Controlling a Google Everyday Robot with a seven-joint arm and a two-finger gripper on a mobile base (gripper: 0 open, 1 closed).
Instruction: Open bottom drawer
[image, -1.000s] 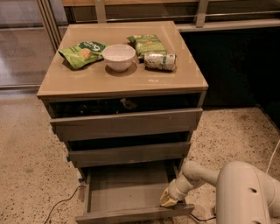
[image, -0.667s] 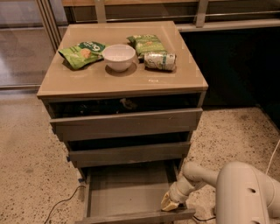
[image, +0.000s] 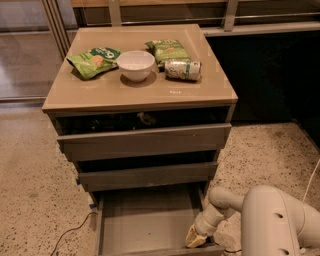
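The bottom drawer (image: 145, 222) stands pulled far out at the foot of the grey-brown cabinet, showing its plain grey tray, which holds nothing. Its front runs along the picture's lower edge. My gripper (image: 194, 239) is at the drawer's front right corner, low against the tray's right wall, on the end of my white arm (image: 220, 207). The top drawer (image: 145, 140) and the middle drawer (image: 147, 175) above are each pulled out a little.
On the cabinet top (image: 90, 95) lie two green chip bags (image: 94, 61) (image: 167, 50), a white bowl (image: 135, 65) and a tipped can (image: 182, 69). A cable (image: 70, 234) runs over the speckled floor at the left. My white body (image: 280, 222) fills the lower right.
The gripper has shifted slightly down and right at the drawer's front right corner. The drawer is further out than before.
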